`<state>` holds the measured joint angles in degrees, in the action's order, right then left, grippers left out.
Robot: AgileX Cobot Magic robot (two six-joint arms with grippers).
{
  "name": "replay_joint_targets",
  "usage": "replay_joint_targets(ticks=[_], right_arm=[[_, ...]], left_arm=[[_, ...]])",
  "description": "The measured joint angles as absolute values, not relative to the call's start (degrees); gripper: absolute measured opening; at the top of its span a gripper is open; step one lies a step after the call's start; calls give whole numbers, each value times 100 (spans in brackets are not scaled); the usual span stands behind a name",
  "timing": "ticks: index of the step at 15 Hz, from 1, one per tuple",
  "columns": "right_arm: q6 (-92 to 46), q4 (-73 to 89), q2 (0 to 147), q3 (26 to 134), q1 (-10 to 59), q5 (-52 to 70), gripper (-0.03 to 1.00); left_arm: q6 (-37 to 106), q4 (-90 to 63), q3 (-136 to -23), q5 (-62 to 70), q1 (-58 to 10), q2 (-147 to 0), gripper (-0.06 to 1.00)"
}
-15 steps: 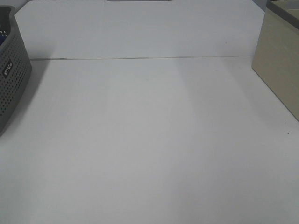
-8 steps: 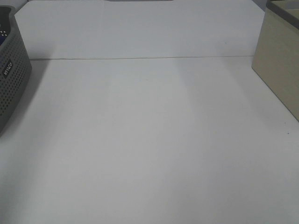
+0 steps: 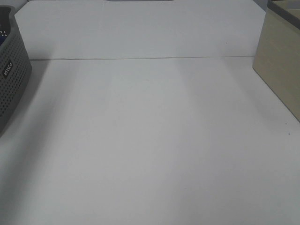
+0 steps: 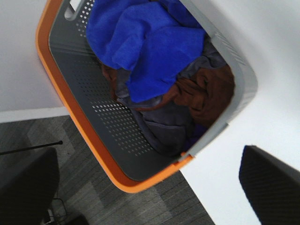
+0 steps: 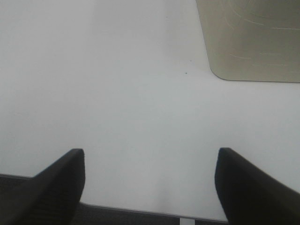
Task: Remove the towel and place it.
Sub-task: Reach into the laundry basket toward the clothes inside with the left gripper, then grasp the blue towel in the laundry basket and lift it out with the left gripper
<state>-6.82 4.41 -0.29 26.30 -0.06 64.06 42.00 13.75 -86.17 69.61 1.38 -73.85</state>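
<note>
The towel (image 4: 145, 42), royal blue and plush, lies bunched on top of other cloths inside a grey perforated basket (image 4: 93, 126) with an orange rim. My left gripper (image 4: 147, 150) hangs above the basket's near end, open and empty, one dark finger (image 4: 28, 187) on each side of the view. It is apart from the towel. My right gripper (image 5: 150, 152) is open over the bare white table, holding nothing. Neither gripper shows in the exterior high view, where only the basket's wall (image 3: 11, 70) appears at the left edge.
A brown cloth (image 4: 206, 93) and a grey cloth (image 4: 164, 122) lie in the basket under the towel. A beige box (image 3: 281, 61) stands at the table's right side, also seen as the beige box (image 5: 253, 37) ahead of my right gripper. Dark floor lies beyond the table edge.
</note>
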Motion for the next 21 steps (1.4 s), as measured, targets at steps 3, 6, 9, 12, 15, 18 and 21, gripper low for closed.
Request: replay_joint_targets(ticks=[3,6,9,12,15,18,21], right_arm=[[-682,441,-29,2630,-6,6406,76],[-682,441,-29,2630,-6,6406,76],[-682,441,-29,2630,-6,6406,76],[-682,441,-29,2630,-6,6406,76],[-682,441,-29,2630,-6,6406,76],[-682,441,-29,2630,-6,6406,76],[-682,441,-29,2630,-6,6406,76]], left_arm=[[4383,1839,-9431,6950,138,-8543,99],[4641,2538,-9551,6944,189,-9626,99],[4704,2573,-9551,6847,625,-10273,99],[4773,2567,-9551,6406,1049,-10714,99],[5117,2607,-9551,5552,1197,-11304,98],[5243,2659,-9551,4515,1197,-11998,98],[5260,2836,-9551,4034,1197,-12439,97]])
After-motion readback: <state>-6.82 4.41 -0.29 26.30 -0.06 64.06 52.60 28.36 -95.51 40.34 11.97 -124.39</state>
